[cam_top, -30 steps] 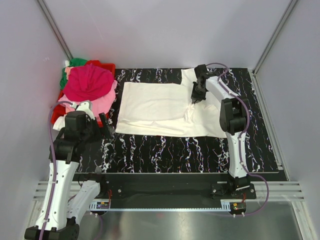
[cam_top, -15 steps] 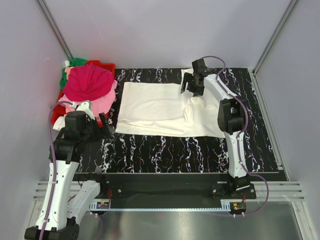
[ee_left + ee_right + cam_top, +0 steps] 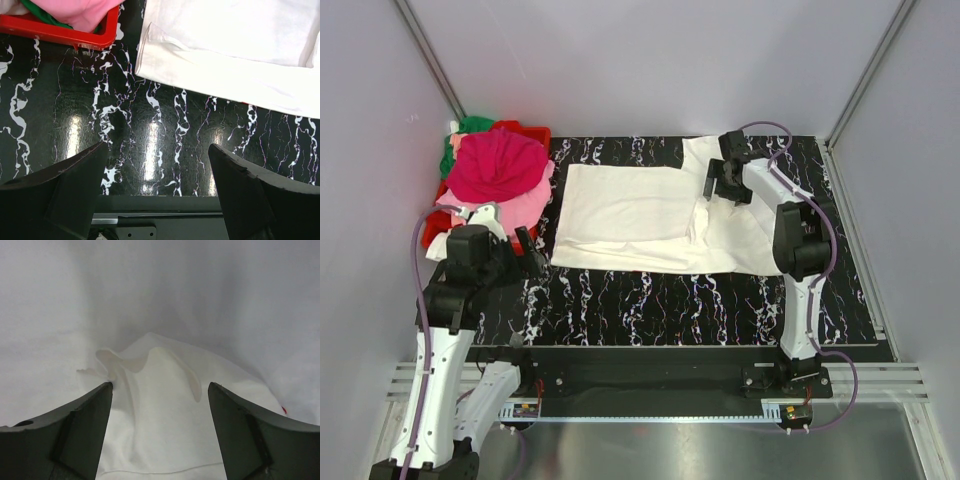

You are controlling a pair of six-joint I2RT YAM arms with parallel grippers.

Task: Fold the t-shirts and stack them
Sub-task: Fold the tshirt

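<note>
A large white t-shirt (image 3: 630, 215) lies partly folded on the black marbled table, its right part rumpled. My right gripper (image 3: 723, 188) hovers open just above that rumpled part. In the right wrist view the right gripper (image 3: 160, 386) has nothing between its jaws, and a raised fold of the white t-shirt (image 3: 165, 375) lies below them. My left gripper (image 3: 528, 248) stands open over bare table near the shirt's left corner. In the left wrist view the left gripper (image 3: 157, 147) is empty, with the white t-shirt (image 3: 225, 55) beyond it. More t-shirts, magenta (image 3: 495, 165), pink (image 3: 525, 205) and green (image 3: 470, 125), are heaped at the left.
A red plastic bin (image 3: 535, 133) at the table's back left holds the heap of shirts; its corner, the red bin (image 3: 60, 34), shows in the left wrist view. Grey walls close in the sides and back. The table's near strip (image 3: 670, 300) is bare.
My right gripper has opened and let go of the white cloth, lifting off it and shifting slightly right. The left arm has barely moved.
</note>
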